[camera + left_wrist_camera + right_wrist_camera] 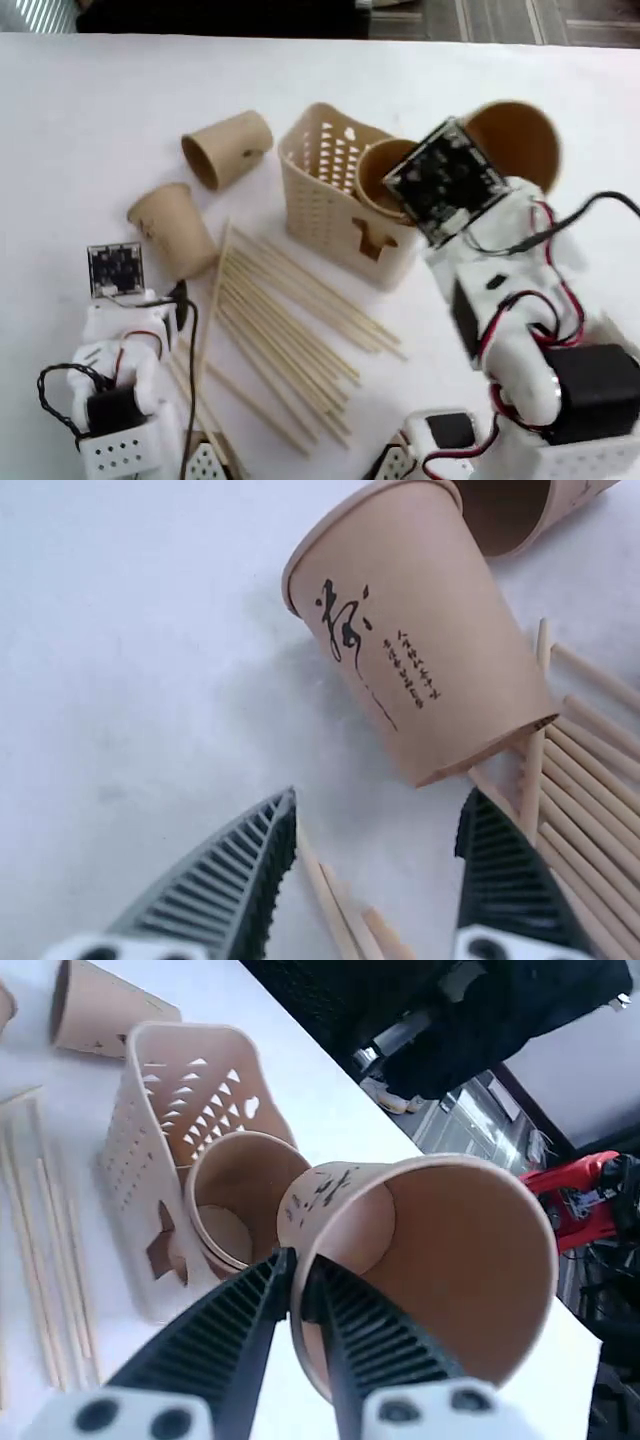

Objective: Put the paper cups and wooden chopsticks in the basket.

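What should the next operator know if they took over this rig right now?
Right tool: shut on the rim of a tan paper cup, held beside the cream perforated plastic basket.
Left tool: open, empty, close to a tan cup lying on its side on the white table.
Done: one paper cup sits in the basket.
Left: the held cup, the cup near the left tool, another sideways cup, and all the loose wooden chopsticks spread in front of the basket.
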### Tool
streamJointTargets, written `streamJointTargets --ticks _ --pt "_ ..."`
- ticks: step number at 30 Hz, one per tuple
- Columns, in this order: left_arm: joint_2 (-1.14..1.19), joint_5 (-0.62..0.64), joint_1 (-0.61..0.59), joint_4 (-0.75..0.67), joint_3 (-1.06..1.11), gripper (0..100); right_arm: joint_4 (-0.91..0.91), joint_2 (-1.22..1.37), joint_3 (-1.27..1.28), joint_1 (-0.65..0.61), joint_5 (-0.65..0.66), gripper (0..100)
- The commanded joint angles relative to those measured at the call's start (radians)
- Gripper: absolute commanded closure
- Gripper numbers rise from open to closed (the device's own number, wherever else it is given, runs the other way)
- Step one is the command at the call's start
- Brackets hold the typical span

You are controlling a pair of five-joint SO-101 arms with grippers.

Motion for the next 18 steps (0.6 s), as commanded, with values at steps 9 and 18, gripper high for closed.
streamJointTargets --ticks 9,18 --pt "0.008 -0.011 -0.008 -0.018 -0.008 73 0.008 0.151 0.055 -0.05 -0.015 97.8" --pt "0.008 -0.011 -0.008 -0.018 -0.008 73 0.012 0.171 0.051 -0.15 -0.017 97.8"
